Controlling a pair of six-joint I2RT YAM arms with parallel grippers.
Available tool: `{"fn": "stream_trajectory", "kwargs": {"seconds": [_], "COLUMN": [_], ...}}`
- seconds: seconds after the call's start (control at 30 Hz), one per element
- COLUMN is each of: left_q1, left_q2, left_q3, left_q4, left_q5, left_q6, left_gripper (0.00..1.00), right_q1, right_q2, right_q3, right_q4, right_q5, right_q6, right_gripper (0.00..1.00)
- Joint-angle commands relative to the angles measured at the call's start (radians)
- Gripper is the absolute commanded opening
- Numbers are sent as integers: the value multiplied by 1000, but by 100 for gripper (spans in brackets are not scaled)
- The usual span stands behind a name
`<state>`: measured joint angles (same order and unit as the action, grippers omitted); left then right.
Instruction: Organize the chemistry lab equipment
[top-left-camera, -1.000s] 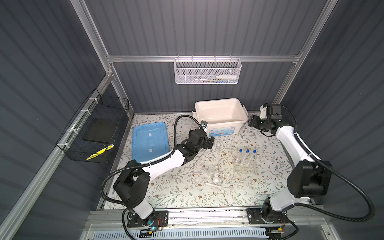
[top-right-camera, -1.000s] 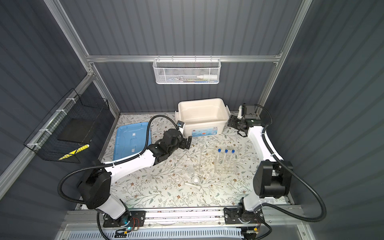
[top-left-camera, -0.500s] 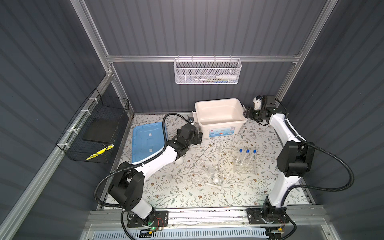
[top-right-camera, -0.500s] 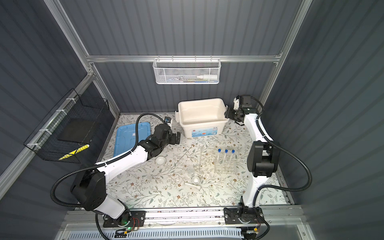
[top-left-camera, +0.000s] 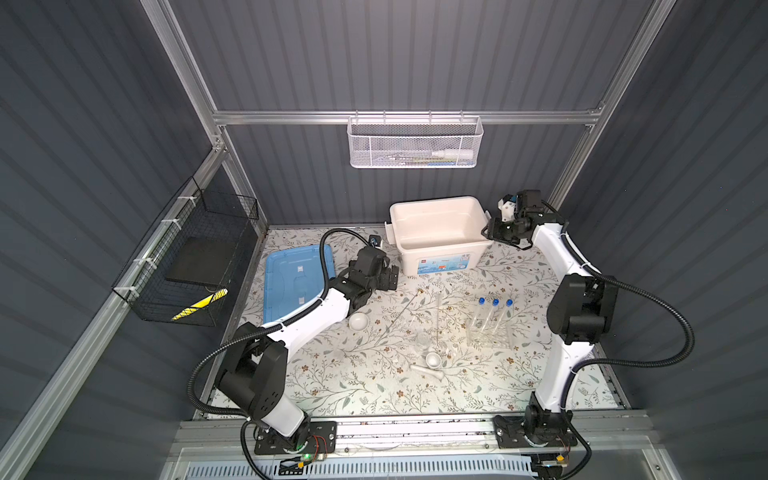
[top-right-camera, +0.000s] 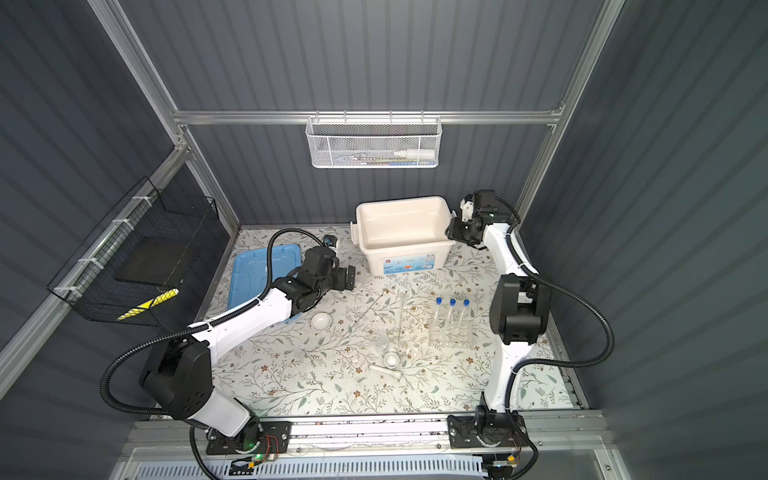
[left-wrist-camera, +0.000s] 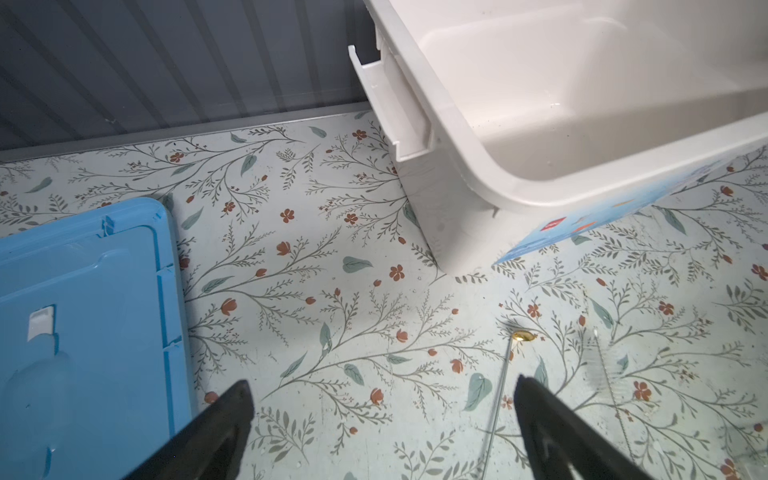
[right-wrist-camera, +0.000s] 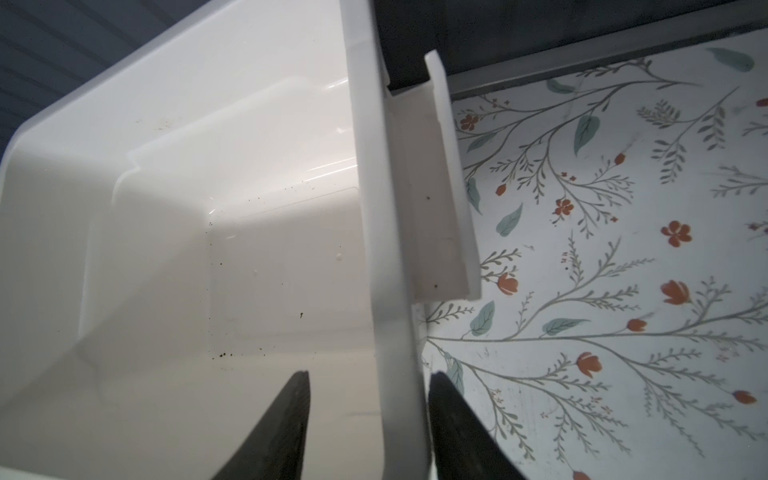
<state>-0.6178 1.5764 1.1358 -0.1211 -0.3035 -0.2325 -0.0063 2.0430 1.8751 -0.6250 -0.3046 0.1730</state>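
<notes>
Hovering spread wide beside the blue lid (top-left-camera: 297, 282), the left gripper (left-wrist-camera: 382, 384) is risking to sweep the thin rod (top-left-camera: 405, 311) nearby. White bowls (top-left-camera: 358, 321) are lying loose in the middle; blue-capped test tubes (top-left-camera: 494, 311) are standing in their clear rack (top-left-camera: 488, 338). The right gripper (right-wrist-camera: 369, 376) is straddling the tub wall (right-wrist-camera: 386, 208), seemingly unclamped; tugging may tip it.

The lid (top-left-camera: 297, 286) lies left of tub (top-left-camera: 415, 259) and tube rack (top-left-camera: 488, 336).

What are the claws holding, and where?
Nothing yet. The left gripper hangs open and empty; the right gripper straddles a side wall of the tub, jaws not closed on it.
</notes>
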Motion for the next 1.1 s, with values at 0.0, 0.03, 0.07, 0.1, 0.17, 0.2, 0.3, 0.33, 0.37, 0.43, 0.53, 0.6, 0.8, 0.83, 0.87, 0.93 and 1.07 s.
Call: {"fn": "stream_trajectory", "kwargs": {"seconds": [0.0,0.03,0.07,0.1,0.17,0.2,0.3,0.33,0.37,0.43,0.53,0.6,0.8,0.83,0.87,0.93,1.07], "left_q1": [7,7,7,7,7,7,7,8,7,7,7,7,8,8,8,9,10], "left_q2": [15,20,22,25,22,18,7,5,4,-1,-10,-15,-45,-52,-58,-71,-91], "left_q3": [-6,-5,-5,-7,-18,-25,-46,-49,-51,-56,-61,-65,-87,-91,-94,-103,-128], "left_q4": [-43,-55,-63,-73,-81,-79,-75,-75,-74,-75,-74,-77,-104,-109,-116,-126,-142], "left_q5": [35,40,48,50,51,52,50,49,47,40,38,36,4,6,6,4,-2], "left_q6": [21,27,32,35,38,38,34,33,32,28,24,28,18,16,12,5,-10], "left_gripper": [100,100,100,100,100,100,100,100,100,100,100,100,100,100,100,100,100], "right_q1": [24,29,33,38,45,50,58,59,63,70,83,89,100,100,102,107,110], "right_q2": [5,6,5,2,-1,-3,-16,-20,-24,-33,-48,-56,-86,-93,-101,-116,-147], "right_q3": [27,27,27,27,24,21,6,-1,-4,-14,-25,-33,-64,-69,-73,-90,-127], "right_q4": [-47,-51,-57,-64,-70,-74,-79,-78,-80,-86,-102,-110,-129,-132,-134,-133,-131], "right_q5": [-10,-7,0,5,8,9,20,22,25,34,41,38,25,24,23,25,18], "right_q6": [-38,-42,-44,-43,-45,-45,-45,-47,-50,-59,-75,-79,-73,-72,-72,-76,-82], "right_gripper": [46,44,43,41,38,37,33,32,30,30,29,27,26,26,26,26,25]}}
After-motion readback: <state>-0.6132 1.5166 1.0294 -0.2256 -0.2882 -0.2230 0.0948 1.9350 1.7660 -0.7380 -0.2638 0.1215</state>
